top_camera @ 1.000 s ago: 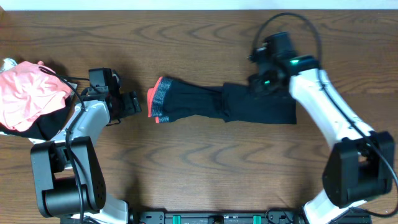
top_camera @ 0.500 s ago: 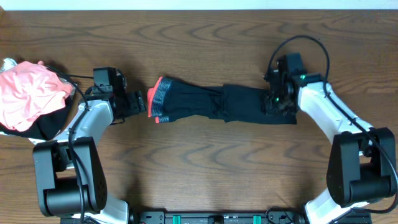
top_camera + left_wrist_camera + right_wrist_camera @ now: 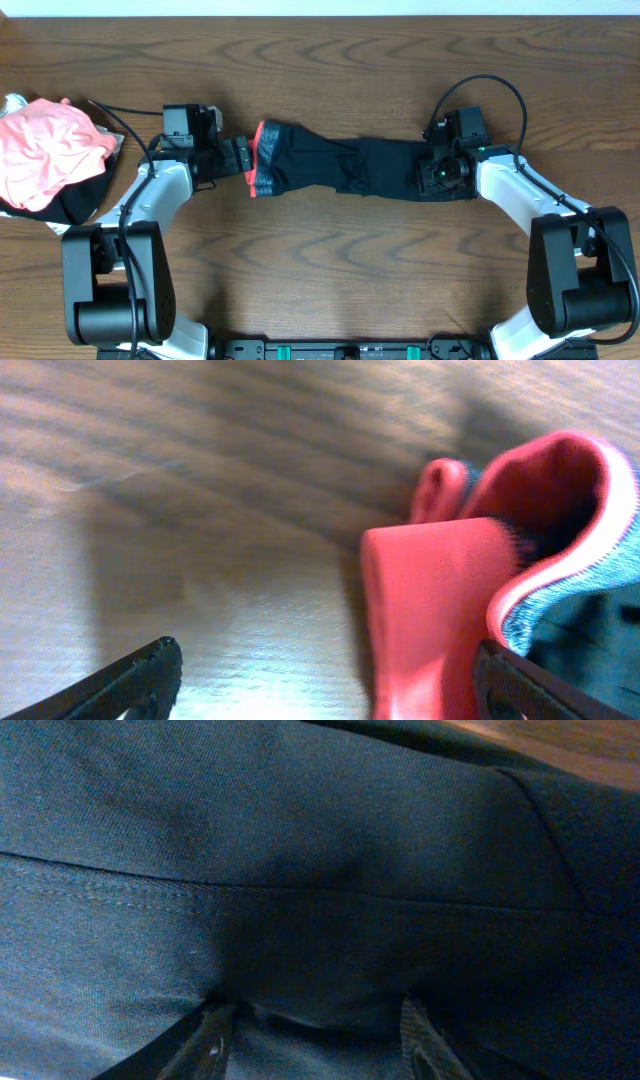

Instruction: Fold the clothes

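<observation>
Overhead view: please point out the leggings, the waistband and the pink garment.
leggings (image 3: 350, 165): overhead view, black fabric mid-length.
waistband (image 3: 265, 170): overhead view, grey band.
pink garment (image 3: 45, 150): overhead view, crumpled middle.

We see a dark wood-grain table (image 3: 330, 280). Across its middle lie black leggings (image 3: 390, 168), stretched left to right and partly bunched, with the grey, coral-edged waistband (image 3: 262, 160) at the left end. At the table's far left edge a crumpled pink garment (image 3: 40, 150) lies on black cloth (image 3: 75, 205).
</observation>
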Tool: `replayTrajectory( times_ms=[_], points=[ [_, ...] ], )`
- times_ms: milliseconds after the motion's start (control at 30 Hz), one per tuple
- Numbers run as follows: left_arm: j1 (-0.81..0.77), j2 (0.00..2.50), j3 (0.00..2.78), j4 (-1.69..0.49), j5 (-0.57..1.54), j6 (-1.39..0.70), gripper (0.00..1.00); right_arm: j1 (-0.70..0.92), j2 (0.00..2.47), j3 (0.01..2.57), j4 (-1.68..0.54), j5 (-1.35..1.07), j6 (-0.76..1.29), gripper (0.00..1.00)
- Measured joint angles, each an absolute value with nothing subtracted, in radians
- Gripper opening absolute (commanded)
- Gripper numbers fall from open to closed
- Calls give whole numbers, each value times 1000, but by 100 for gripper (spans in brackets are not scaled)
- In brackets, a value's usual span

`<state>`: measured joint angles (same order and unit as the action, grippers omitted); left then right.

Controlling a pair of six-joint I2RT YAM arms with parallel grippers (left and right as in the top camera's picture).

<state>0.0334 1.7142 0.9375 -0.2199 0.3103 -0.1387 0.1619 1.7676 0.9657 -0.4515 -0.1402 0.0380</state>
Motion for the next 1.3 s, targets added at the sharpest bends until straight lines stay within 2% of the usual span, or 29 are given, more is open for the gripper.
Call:
replayTrajectory(
  times_ms=[367, 467, 833, 1300],
  points=[
    [29, 1714, 937, -196, 342, -208, 94, 162, 1768, 966, -451, -142, 42, 55],
    [31, 1713, 937, -153, 342, -239, 100, 162, 1768, 966, -451, -142, 42, 56],
    [52, 1638, 934, -30, 375, -340, 98, 162, 1768, 966, -451, -144, 42, 56],
    [49, 1830, 937, -55, 591, -370, 98, 162, 1767, 966, -455, -145, 42, 55]
  ],
)
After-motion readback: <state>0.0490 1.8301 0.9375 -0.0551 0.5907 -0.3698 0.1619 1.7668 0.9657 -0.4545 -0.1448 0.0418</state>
